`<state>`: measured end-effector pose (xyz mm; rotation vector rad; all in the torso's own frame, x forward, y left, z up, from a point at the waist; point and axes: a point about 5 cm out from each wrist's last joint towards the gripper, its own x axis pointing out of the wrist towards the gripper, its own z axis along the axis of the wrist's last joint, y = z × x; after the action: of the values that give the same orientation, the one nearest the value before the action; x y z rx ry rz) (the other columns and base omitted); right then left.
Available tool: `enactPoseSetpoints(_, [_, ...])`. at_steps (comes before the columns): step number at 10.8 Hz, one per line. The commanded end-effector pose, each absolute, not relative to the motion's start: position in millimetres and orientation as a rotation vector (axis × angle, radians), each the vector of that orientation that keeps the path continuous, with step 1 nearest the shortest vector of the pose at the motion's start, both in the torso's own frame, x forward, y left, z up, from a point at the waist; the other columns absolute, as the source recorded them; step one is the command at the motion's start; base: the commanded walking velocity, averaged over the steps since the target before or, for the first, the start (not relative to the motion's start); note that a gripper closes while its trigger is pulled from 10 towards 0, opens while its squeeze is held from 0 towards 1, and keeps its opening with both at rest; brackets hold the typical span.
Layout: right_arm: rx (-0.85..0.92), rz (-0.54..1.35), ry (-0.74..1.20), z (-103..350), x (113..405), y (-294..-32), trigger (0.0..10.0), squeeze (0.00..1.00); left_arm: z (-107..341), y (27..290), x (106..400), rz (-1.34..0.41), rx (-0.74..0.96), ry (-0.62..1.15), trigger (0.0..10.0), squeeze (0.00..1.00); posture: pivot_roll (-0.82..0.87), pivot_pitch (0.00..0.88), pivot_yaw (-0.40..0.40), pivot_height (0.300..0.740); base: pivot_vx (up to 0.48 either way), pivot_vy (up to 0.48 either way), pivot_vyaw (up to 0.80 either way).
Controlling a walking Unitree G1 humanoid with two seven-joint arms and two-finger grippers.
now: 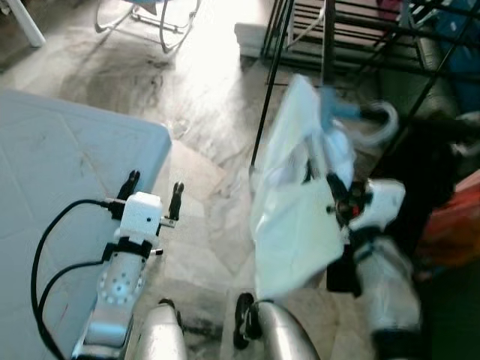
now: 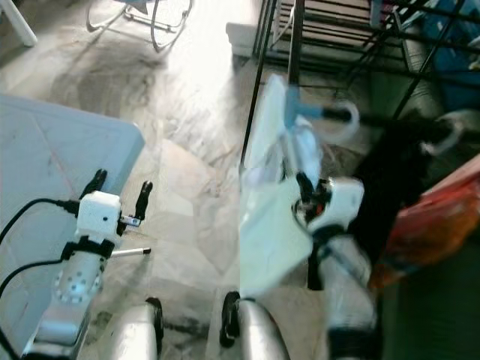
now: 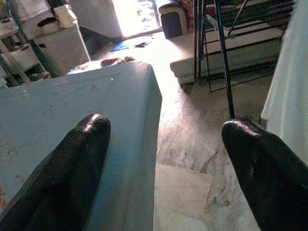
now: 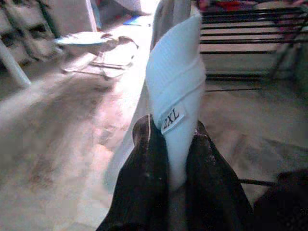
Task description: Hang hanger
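Table [image 1: 67, 187] at left, with the left gripper [image 1: 154, 196] at its right edge. Garment [image 1: 296, 202] on a hanger [image 1: 360, 114] at right, held in the right gripper [image 4: 169, 159]. Drying rack [image 1: 360, 30] behind; floor [image 1: 202, 165] between.

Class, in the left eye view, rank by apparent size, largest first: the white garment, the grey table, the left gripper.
1. grey table
2. white garment
3. left gripper
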<state>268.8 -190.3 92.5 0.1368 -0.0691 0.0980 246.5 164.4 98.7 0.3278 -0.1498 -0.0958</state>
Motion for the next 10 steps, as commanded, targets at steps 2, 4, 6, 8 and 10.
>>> enactPoseSetpoints(2, [-0.025, 0.053, -0.206, 128.1, 276.7, -193.6, 0.0, 0.0, 84.5, 168.6, 245.4, -0.081, 0.336, -0.068, 10.0, 0.0, 0.06, 0.206, -0.086, 0.74, 0.0, 0.0, 0.0])
enactPoseSetpoints(4, [-0.149, 0.044, -0.257, 142.0, 287.3, -195.3, 0.0, 0.0, 86.2, 166.9, 248.9, -0.078, 0.338, -0.075, 10.0, 0.0, 0.06, 0.204, -0.091, 0.74, 0.0, 0.0, 0.0])
enactPoseSetpoints(6, [-0.234, 0.016, -0.307, 154.9, 293.2, -197.3, 0.0, 0.0, 84.0, 165.8, 244.8, -0.071, 0.334, -0.07, 10.0, 0.0, 0.06, 0.211, -0.1, 0.74, 0.0, 0.0, 0.0])
enactPoseSetpoints(8, [-0.29, -0.005, -0.339, 157.9, 279.4, -195.8, 0.0, 0.0, 82.4, 166.2, 243.6, -0.063, 0.333, -0.063, 10.0, 0.0, 0.05, 0.218, -0.104, 0.74, 0.0, 0.0, 0.0])
enactPoseSetpoints(10, [-0.269, 0.012, -0.301, 147.1, 272.3, -191.1, 0.0, 0.0, 81.4, 165.8, 246.0, -0.059, 0.334, -0.06, 10.0, 0.0, 0.04, 0.22, -0.1, 0.74, 0.0, 0.0, 0.0])
